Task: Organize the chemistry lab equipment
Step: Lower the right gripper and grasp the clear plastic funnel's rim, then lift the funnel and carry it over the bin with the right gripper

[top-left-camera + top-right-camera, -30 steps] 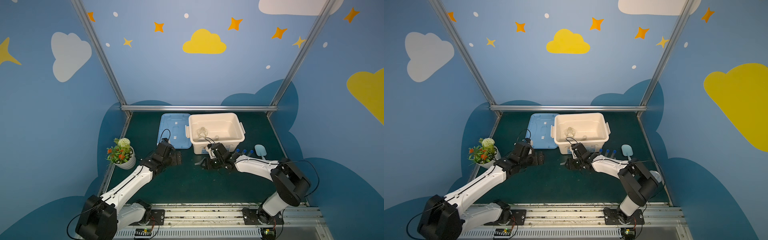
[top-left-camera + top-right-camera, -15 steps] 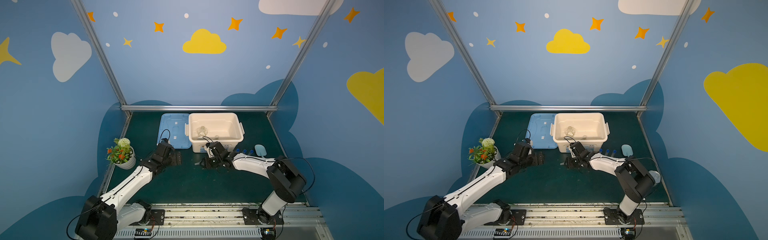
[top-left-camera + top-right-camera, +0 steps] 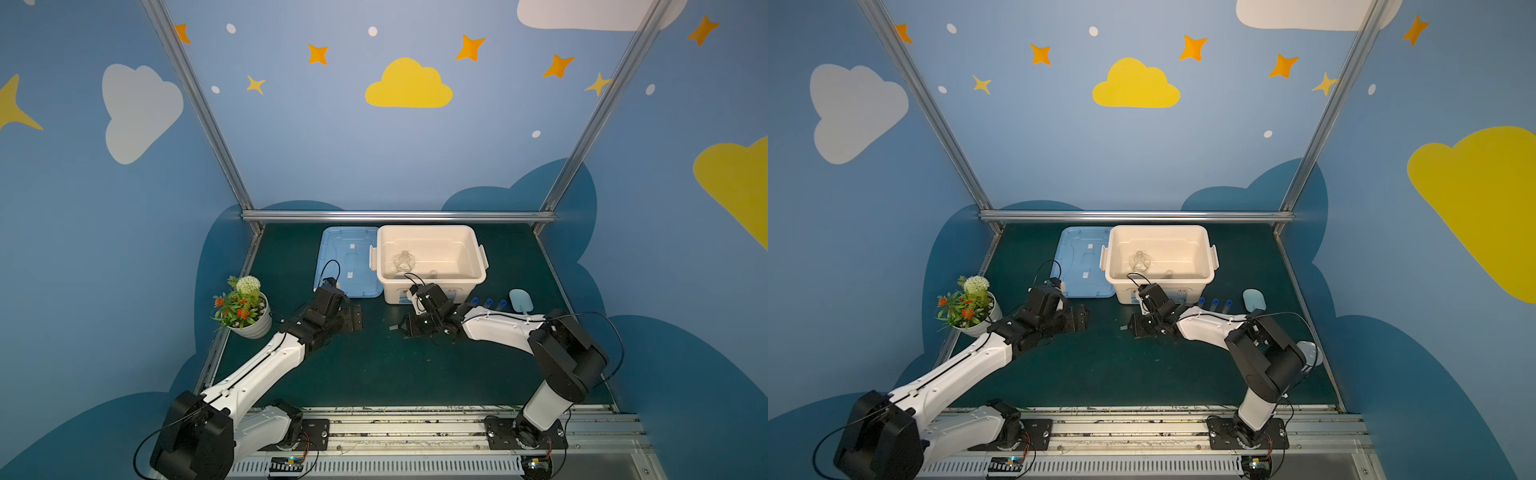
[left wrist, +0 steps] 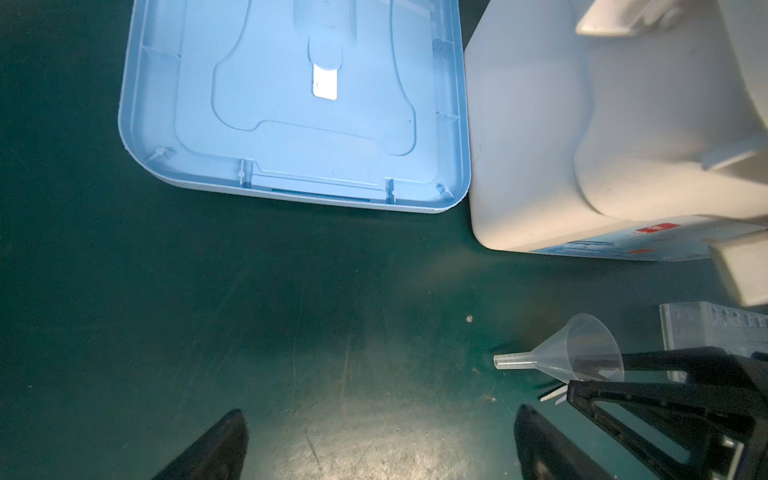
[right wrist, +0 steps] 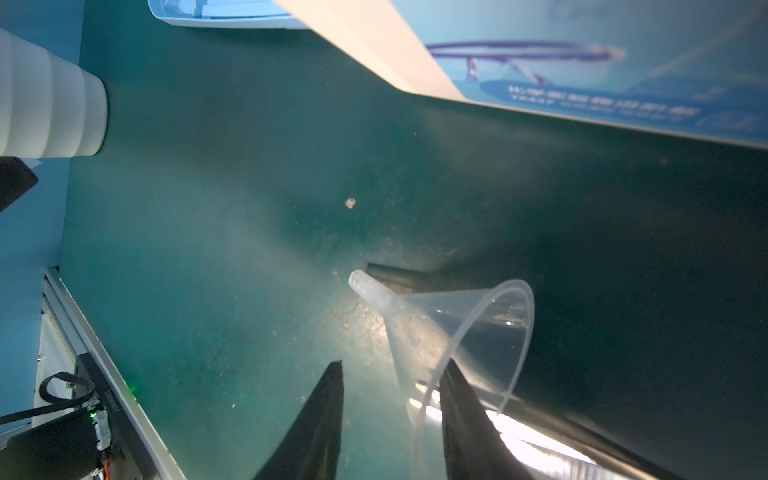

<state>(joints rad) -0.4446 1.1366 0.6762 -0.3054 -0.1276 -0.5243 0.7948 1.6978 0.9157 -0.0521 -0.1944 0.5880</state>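
Funnel (image 5: 457, 324) lay sideways on the mat (image 5: 249, 208). Right gripper (image 5: 393, 362) straddled its wall, jaws half spread, not pinching. Left gripper (image 4: 381, 410) hung spread wide.

Your left arm (image 3: 266, 365) stretches low and forward from its base toward the middle, and your left gripper (image 3: 356, 319) at its end points ahead with the jaws spread wide and nothing between them. Your right arm (image 3: 505, 328) is folded sharply at the elbow, its forearm lying low and nearly level as it reaches sideways toward the middle. Your right gripper (image 5: 394, 368) is held low, its jaws part-way apart with a clear gap between the fingertips.
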